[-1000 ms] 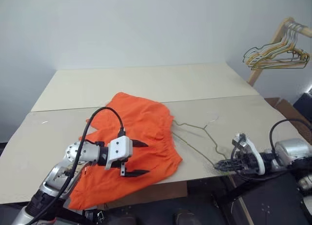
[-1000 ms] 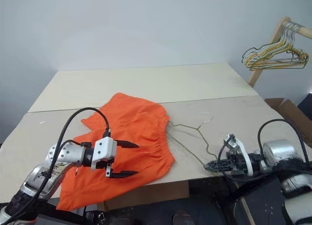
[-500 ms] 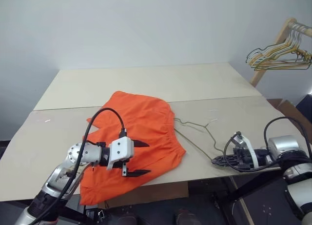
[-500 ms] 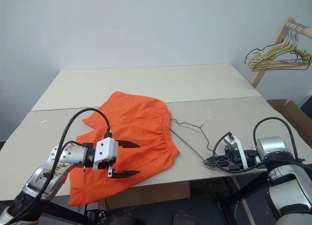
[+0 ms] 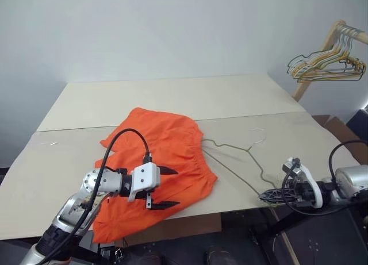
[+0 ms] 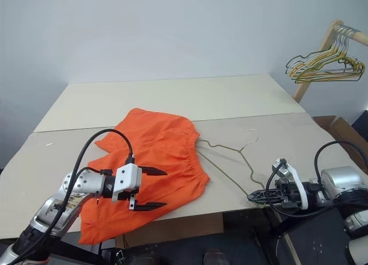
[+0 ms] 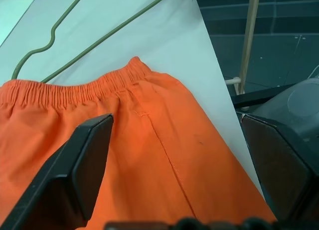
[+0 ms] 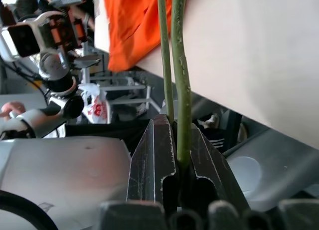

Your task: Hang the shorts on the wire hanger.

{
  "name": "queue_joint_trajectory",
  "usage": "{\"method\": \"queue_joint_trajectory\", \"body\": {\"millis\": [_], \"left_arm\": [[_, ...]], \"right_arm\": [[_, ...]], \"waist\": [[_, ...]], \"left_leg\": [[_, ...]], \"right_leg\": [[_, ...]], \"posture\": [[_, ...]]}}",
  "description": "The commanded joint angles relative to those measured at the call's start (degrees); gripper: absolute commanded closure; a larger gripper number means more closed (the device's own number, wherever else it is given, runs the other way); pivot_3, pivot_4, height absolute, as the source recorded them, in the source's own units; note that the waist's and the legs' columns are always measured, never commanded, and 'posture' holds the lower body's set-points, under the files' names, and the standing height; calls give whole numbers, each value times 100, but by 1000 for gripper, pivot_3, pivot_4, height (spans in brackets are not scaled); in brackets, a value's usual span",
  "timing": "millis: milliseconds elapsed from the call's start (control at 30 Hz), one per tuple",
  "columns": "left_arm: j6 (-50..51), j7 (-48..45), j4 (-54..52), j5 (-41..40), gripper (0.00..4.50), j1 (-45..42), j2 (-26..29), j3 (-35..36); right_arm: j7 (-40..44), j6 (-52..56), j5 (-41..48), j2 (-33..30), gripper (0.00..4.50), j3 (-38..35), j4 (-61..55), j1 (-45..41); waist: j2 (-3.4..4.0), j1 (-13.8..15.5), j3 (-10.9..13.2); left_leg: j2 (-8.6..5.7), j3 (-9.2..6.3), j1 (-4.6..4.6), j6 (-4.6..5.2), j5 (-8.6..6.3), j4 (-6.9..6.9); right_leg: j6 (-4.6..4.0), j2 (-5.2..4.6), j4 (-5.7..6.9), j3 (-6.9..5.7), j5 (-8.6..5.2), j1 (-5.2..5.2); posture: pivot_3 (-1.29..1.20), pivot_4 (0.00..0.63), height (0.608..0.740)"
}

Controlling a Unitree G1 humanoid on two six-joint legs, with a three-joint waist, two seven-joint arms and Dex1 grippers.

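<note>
Shorts: the bright orange shorts [image 5: 158, 161] lie spread flat on the pale worktop [image 5: 172, 98], with the gathered waistband towards the hanger and one part hanging over the near edge.
Wire hanger: the thin olive-grey wire hanger [image 5: 238, 161] has its left end covered by the waistband; its hook points to the far side, and its near corner reaches past the worktop edge.
Left end effector: the left end effector [image 5: 164, 187] hovers over the shorts with its two black fingers spread wide, grasping nothing.
Right end effector: the right end effector [image 5: 269, 196] is clenched on the hanger wire at the near right edge of the worktop.
Background: a bunch of yellowish and green hangers [image 5: 328, 66] hangs on a wooden rack [image 5: 325, 49] at the far right.
</note>
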Motion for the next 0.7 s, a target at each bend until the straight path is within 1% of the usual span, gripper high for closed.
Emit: {"method": "queue_joint_trajectory", "body": {"millis": [33, 133, 200, 300, 467, 600, 700], "left_arm": [[-101, 23, -81, 16, 52, -22, 8, 1], [-124, 38, -84, 125, 52, 5, 37, -58], [-162, 41, -62, 217, 52, 20, 50, -109], [-165, 51, -72, 214, 52, 41, 22, -105], [-130, 69, -110, 174, 52, 43, 35, -54], [-133, 60, -97, 193, 52, 65, 66, -65], [-142, 54, -3, 245, 52, 59, 43, -144]], "right_arm": [[321, -75, 157, -160, 4500, 127, -214, -80], [321, -44, -122, 75, 4500, 311, 139, -316], [321, -29, -477, 317, 4500, 434, 546, -569], [321, -159, -760, 587, 4500, 462, 1057, -830], [321, -335, -436, 507, 4500, 527, 881, -896], [321, -438, 69, 201, 4500, 743, 353, -807], [321, -474, 22, 284, 4500, 848, 534, -937]], "waist": [[0, 3, 0], [0, -3, 0], [0, -12, 0], [0, -1, 0], [1, 37, -1], [2, 33, 0], [1, 28, -1]], "left_leg": [[0, 0, 0, 0, 0, 0], [0, 1, 1, 0, 0, 0], [0, 3, 2, 0, 0, 0], [1, 4, 3, 0, 0, 0], [-2, 2, -2, 0, 0, 0], [-2, -1, -1, 0, 0, 0], [0, -2, 0, 0, 0, 0]], "right_leg": [[0, 0, 0, 0, 0, 0], [0, 0, -1, 0, 0, 0], [0, 0, 0, 1, 0, 0], [-2, 5, 0, 2, 1, 1], [-1, -3, 0, 0, 1, -1], [-1, -5, 1, 0, 1, -1], [-2, -2, 1, -1, 1, 0]], "posture": [[-40, 0, 740], [-40, 0, 740], [-34, 0, 740], [-30, 0, 740], [-19, 0, 740], [-19, 0, 740], [-18, 0, 740]]}}
